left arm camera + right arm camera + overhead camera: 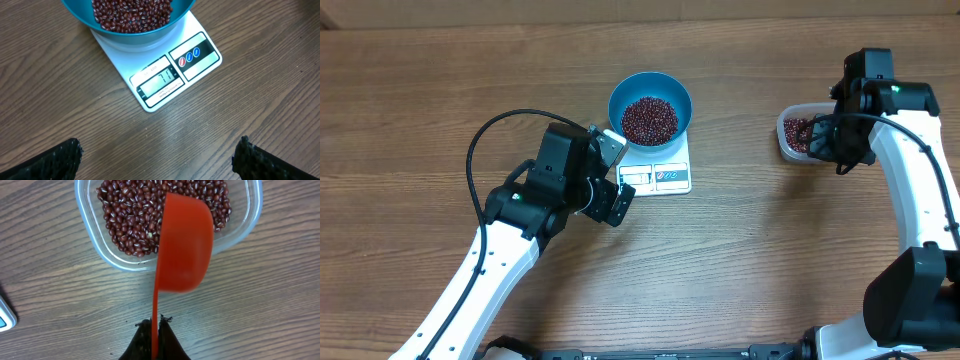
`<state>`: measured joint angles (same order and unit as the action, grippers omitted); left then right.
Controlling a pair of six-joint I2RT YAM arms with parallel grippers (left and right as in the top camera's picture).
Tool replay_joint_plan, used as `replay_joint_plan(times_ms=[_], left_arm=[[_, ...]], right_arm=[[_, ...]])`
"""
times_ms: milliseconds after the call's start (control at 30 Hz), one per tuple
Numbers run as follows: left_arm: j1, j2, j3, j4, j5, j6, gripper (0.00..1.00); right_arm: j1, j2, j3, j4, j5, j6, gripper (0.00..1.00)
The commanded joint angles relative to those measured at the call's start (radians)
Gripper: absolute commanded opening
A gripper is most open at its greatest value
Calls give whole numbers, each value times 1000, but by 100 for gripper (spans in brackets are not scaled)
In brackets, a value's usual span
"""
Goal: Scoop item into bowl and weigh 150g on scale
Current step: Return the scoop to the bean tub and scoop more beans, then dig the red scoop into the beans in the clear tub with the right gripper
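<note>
R claw [155, 336] was clamped tight on the thin handle of the red scoop [182, 245]. L claw [157, 161] stood wide apart, holding nothing, hovering just off the scale [657, 176] at its 8 o'clock in the overhead view.

Beans sat in two places. One heap [649, 119] filled the blue bowl [620, 92], which rested on the scale's 12 o'clock end, approx. mid-table. The rest [130, 215] lay in the clear tub [116, 262] near the 3 o'clock edge of the table [440, 80].

Step in hand, prob.: taking another load from the tub. To do it well:
- roll the cup mouth-up before digging
- push thru the heap, not along the tub wall
- lift level, then carry twd 9 o'clock to the bowl
- tip a little at a time w/ an eye on the display [159, 81], whose digits I couldn't read

Scoop's long axis ran 6 to 12 in the R wrist view, handle at 6 in the claw, cup end pointing to 12 over the tub's near rim. Cup was rolled on its side, so inside unseen; load unknown. Scale's display edge faced 6 in the overhead view.
</note>
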<state>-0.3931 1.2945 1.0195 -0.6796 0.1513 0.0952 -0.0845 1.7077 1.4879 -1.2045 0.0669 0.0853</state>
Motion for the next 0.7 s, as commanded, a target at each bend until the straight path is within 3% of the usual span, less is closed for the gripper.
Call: replay_joint_plan(times_ms=[0,667], left_arm=[[-6,8,-3,3,-5,-6,100],[-6,8,-3,3,-5,-6,100]], right_arm=[[-3,-5,-2,15,7,-12,4],[-3,-5,-4,22,-14,-72,4]])
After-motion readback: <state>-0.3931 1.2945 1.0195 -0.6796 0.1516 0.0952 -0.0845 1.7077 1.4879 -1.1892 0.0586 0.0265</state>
